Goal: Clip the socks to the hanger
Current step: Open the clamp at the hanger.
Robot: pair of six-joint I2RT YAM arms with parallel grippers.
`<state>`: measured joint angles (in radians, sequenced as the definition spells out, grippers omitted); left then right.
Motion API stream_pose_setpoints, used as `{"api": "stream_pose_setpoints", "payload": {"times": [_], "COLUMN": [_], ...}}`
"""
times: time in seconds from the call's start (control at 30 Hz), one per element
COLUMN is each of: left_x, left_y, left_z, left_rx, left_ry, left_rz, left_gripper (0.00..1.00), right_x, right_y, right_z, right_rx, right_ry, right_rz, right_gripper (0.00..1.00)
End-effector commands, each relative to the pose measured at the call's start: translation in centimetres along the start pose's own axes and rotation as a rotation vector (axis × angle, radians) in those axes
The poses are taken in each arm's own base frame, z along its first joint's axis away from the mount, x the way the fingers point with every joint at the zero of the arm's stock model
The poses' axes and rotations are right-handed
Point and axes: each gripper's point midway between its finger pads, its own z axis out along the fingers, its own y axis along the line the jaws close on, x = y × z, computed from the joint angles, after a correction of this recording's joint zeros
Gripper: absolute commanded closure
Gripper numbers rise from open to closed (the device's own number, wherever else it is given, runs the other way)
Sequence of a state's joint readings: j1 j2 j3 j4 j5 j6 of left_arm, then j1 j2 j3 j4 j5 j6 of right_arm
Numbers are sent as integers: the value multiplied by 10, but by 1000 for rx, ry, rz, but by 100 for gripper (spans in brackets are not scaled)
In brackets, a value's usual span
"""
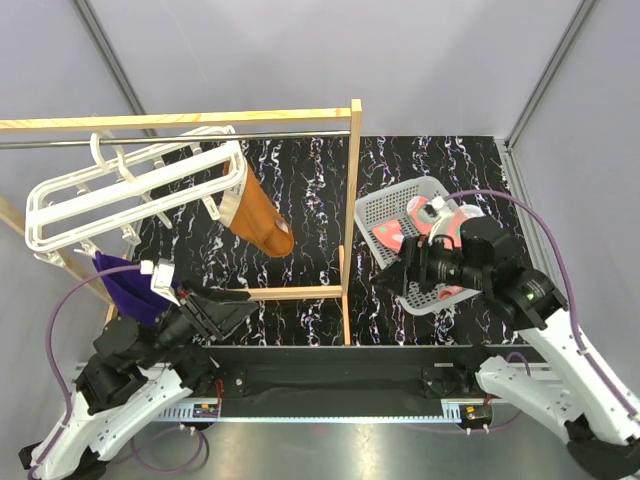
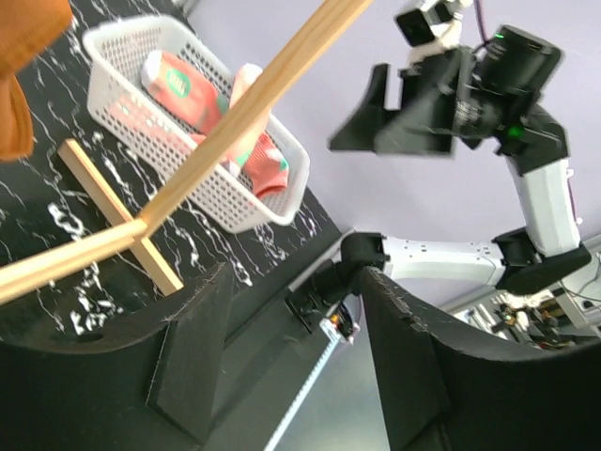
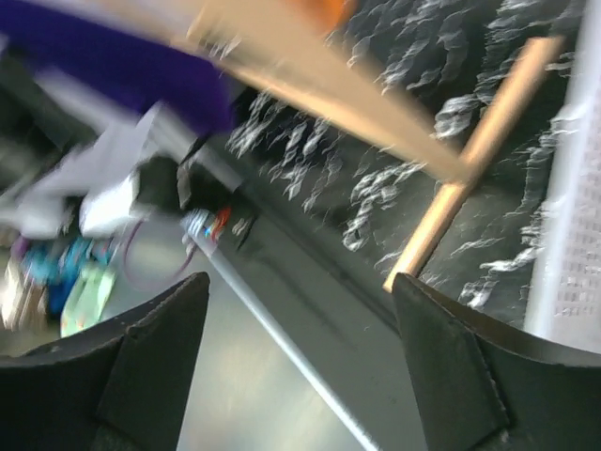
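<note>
Left gripper point(image 2: 282, 366) and right gripper point(image 3: 300, 376) gape empty. The right, at the basket's point(image 1: 372, 208) eight o'clock, could snag mesh, not socks point(image 1: 428, 214).

- The socks point(image 1: 390, 236), coral-pink with green and white patches, are seen crumpled together inside the white mesh basket point(image 1: 375, 205) at the right.
- The hanger point(image 1: 100, 198), a white barred frame, is hung tilted from the metal rod point(image 1: 290, 133) at the left.
</note>
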<state>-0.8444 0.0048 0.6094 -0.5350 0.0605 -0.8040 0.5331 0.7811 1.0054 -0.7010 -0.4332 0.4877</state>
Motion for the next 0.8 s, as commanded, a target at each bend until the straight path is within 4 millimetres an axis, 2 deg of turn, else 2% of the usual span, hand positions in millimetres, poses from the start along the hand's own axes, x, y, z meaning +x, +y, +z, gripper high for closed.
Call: {"api": "stream_pose_setpoints", "payload": {"times": [0.0, 0.03, 0.07, 0.1, 0.13, 0.2, 0.23, 0.27, 0.33, 0.47, 0.53, 0.57, 0.7, 0.73, 0.77], "left_x": [-33, -34, -36, -38, -39, -40, -44, -44, -48, -54, -53, -50, -53, -62, -65], "left_y": [-21, -22, -26, -28, -31, -38, -42, -43, -44, -53, -58, -62, -78, -88, -88], "left_z": [-24, -24, -23, -24, -24, -26, -29, -32, -37, -50, -54, -55, -67, -76, -77], "left_rx": [92, 97, 111, 122, 132, 157, 167, 164, 158, 176, 201, 221, 263, 282, 263], "left_ry": [-166, -170, -175, -180, -183, -180, -189, -186, -194, -202, -195, -177, -158, -182, -183], "left_rz": [76, 78, 81, 83, 83, 85, 91, 97, 117, 141, 153, 162, 202, 213, 223], "left_gripper": [39, 40, 42, 43, 44, 47, 48, 49, 51, 54, 54, 54, 54, 53, 52], "right_x": [11, 8, 8, 20, 19, 18, 25, 20, 20, -11, -24, -31, -53, -62, -66], "right_y": [60, 59, 75, 95, 102, 126, 138, 152, 172, 223, 234, 247, 268, 274, 280], "right_z": [-9, -5, -6, -7, -5, 5, 9, 19, 27, 55, 64, 73, 93, 94, 102], "right_rx": [-170, -117, -135, -188, -187, -244, -268, -284, -313, -425, -433, -455, -482, -487, -497], "right_ry": [86, 69, 70, 94, 73, 67, 77, 61, 37, -111, -170, -202, -328, -372, -402], "right_rz": [-119, -141, -169, -212, -219, -249, -292, -312, -361, -415, -435, -446, -485, -495, -500], "right_gripper": [16, 16, 16, 15, 15, 15, 15, 14, 15, 23, 29, 33, 37, 38, 40]}}
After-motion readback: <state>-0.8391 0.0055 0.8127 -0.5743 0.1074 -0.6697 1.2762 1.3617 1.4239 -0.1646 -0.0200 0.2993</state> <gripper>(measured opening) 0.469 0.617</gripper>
